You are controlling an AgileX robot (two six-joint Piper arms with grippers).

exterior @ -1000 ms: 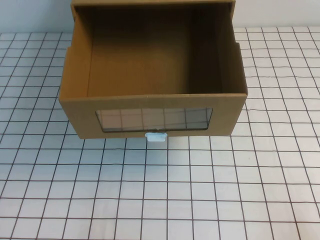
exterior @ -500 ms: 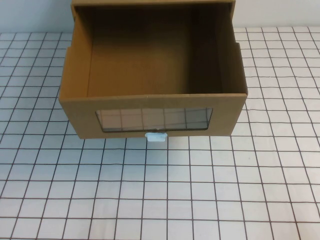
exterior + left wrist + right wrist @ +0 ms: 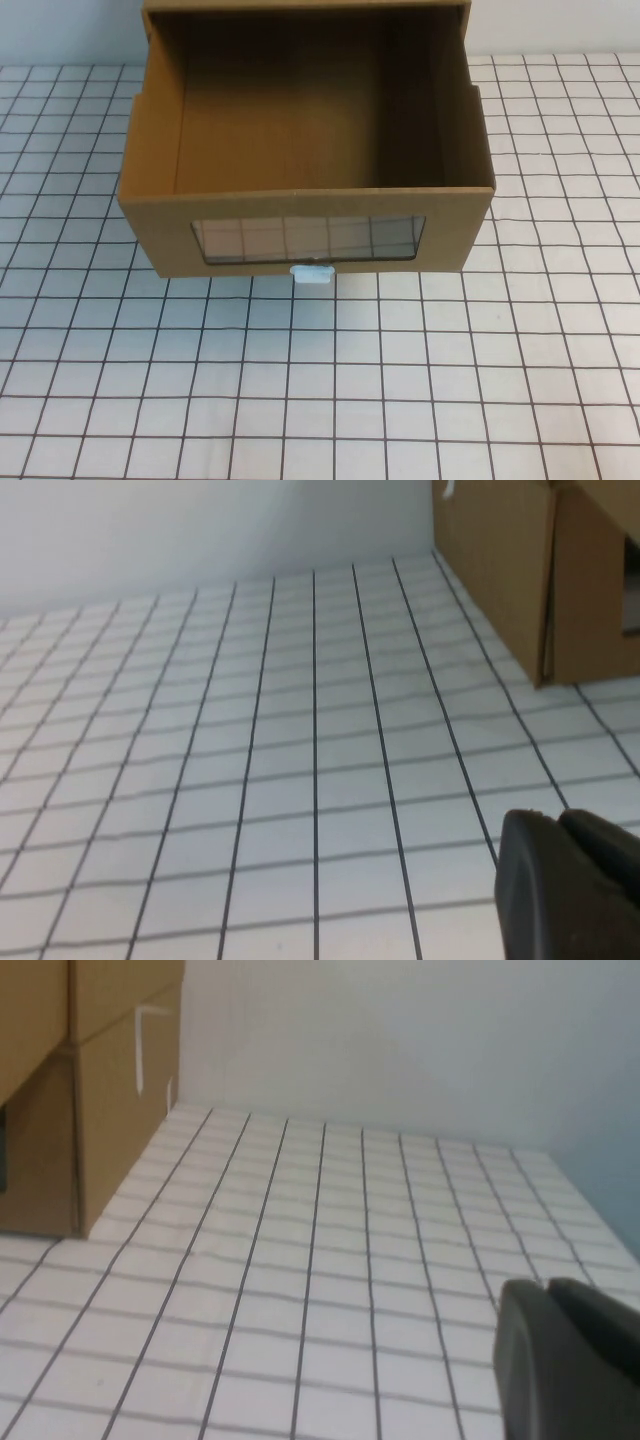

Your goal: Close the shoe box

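Box: the brown cardboard drawer-style shoe box (image 3: 305, 150) sits at the far edge of the bench, about midway between the side edges; its clear rectangular window (image 3: 308, 238) and small white oval pull tab (image 3: 312, 273) face my near edge
Progress: I judge nothing done yet; the drawer stands pulled well out, its empty inside open to view
Left to do: push the drawer front toward the far edge until it seats
My left gripper (image 3: 575, 885): out by the left side of the bench, well apart from the box, holding nothing; whether its jaws are open or closed I cannot tell
My right gripper (image 3: 570, 1360): out by the right side, well apart, holding nothing; jaws likewise I cannot tell
Surface: white cloth with a black grid (image 3: 400, 380), slightly rippled
Room: plain pale wall (image 3: 400, 1040) behind the far edge
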